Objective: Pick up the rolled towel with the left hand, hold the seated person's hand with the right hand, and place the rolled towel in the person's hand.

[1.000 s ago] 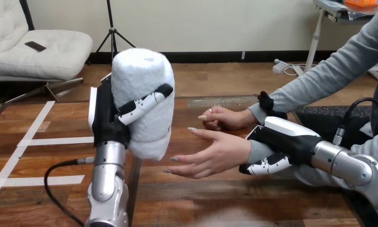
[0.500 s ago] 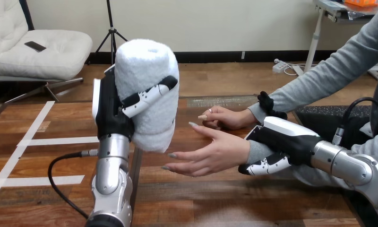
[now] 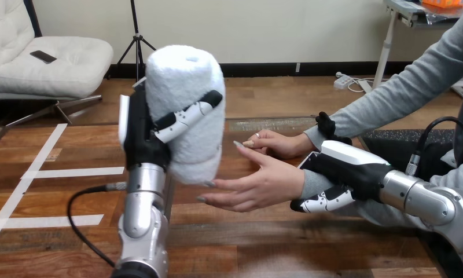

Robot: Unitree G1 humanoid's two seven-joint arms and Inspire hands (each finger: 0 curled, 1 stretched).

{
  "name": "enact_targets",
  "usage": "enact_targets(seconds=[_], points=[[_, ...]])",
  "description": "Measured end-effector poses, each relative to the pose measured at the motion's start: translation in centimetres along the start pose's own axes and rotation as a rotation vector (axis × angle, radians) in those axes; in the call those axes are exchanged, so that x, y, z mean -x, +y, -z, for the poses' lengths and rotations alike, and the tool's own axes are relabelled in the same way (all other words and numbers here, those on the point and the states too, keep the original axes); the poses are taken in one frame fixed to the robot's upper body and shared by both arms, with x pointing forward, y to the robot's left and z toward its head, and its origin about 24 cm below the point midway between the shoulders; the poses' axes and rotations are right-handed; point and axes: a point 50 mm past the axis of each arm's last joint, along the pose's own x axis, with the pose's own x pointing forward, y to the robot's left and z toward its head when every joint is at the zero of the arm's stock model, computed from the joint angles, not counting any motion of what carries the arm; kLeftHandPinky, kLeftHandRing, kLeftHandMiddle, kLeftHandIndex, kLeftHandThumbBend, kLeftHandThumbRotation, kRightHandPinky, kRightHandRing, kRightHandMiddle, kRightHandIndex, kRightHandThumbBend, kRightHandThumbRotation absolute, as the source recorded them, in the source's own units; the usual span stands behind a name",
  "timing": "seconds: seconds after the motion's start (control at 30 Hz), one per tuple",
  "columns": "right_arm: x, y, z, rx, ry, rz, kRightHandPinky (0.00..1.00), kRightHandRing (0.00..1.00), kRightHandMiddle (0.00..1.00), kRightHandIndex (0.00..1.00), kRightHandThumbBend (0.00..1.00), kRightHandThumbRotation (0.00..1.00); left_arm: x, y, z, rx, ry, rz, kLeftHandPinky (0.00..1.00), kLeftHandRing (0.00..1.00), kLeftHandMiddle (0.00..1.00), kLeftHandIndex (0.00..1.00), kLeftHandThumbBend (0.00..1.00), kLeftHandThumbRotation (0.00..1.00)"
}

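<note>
Wooden table [image 3: 246,243]; white tape strips [image 3: 73,172] left; dark mat [image 3: 389,140] right.

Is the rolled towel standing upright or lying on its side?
Upright, slightly tilted: the rolled towel has its round end facing up, and the left hand, fingers curled round its side, holds it off the table.

Wooden table [image 3: 246,231], white tape strips [image 3: 73,172] across its left part.

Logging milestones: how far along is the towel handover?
Done: left hand grips the rolled towel, lifted upright; right hand curls round the person's wrist. In hand: towel at the fingertips of the person's open hand. Left: set it in the palm, release.
</note>
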Motion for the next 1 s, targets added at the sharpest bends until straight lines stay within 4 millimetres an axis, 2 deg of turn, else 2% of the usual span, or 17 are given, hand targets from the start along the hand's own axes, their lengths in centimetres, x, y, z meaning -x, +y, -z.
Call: enact_targets(seconds=[1.0], points=[[-0.2,-0.3,-0.1,-0.010,0.007,-0.005,0.22,0.26,0.32,0.33,0.47,0.35,0.8,-3.7,1.1,0.092,0.055,0.074,0.30,0.34,0.39,0.41,0.65,0.00]])
